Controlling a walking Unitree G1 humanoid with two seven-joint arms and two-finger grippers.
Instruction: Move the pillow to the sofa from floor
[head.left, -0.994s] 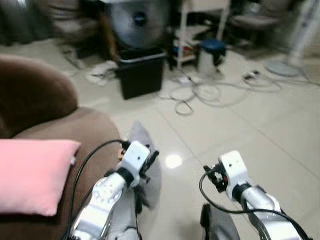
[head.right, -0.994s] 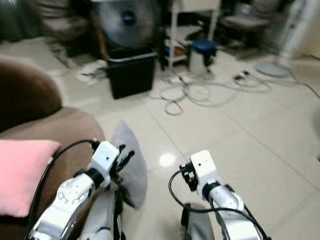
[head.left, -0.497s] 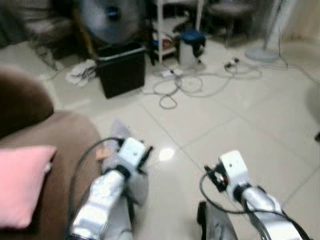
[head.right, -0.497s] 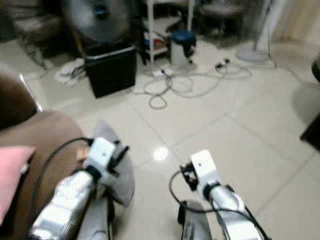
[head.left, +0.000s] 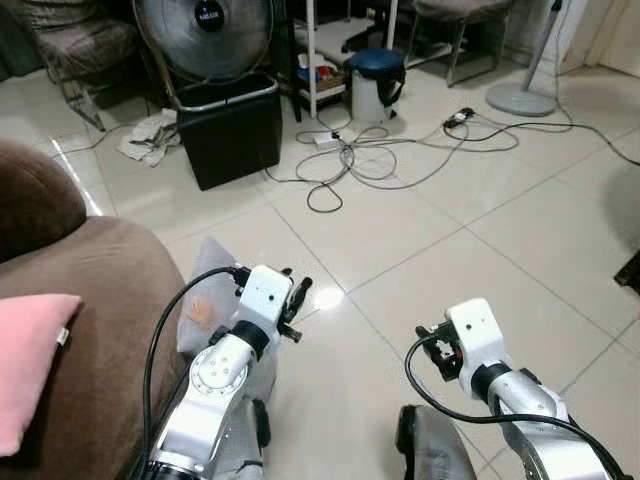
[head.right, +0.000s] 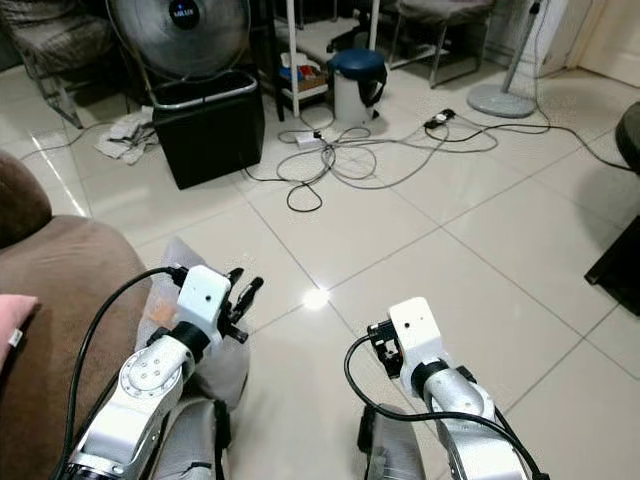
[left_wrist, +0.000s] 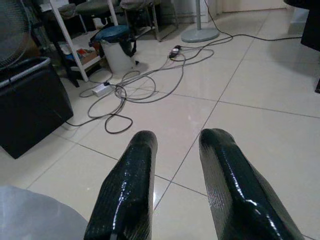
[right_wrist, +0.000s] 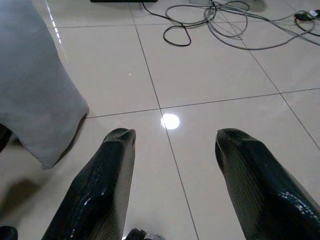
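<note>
A grey pillow stands on the tiled floor, leaning against the front of the brown sofa. My left arm reaches out above it, and the left gripper is open over bare tiles with nothing between its fingers. In the right wrist view the same pillow lies just beyond one fingertip. My right gripper is open too, hanging low above the floor and holding nothing. A pink pillow lies on the sofa seat at the left edge.
A black bin stands ahead with a large floor fan behind it. Loose cables sprawl over the tiles near a blue-lidded bucket. A pedestal fan base is at the far right, dark furniture at the right edge.
The camera has swung to the right, so the sofa and pink pillow sit further left in view and the picture has sharpened. Both arms hold about the same pose.
</note>
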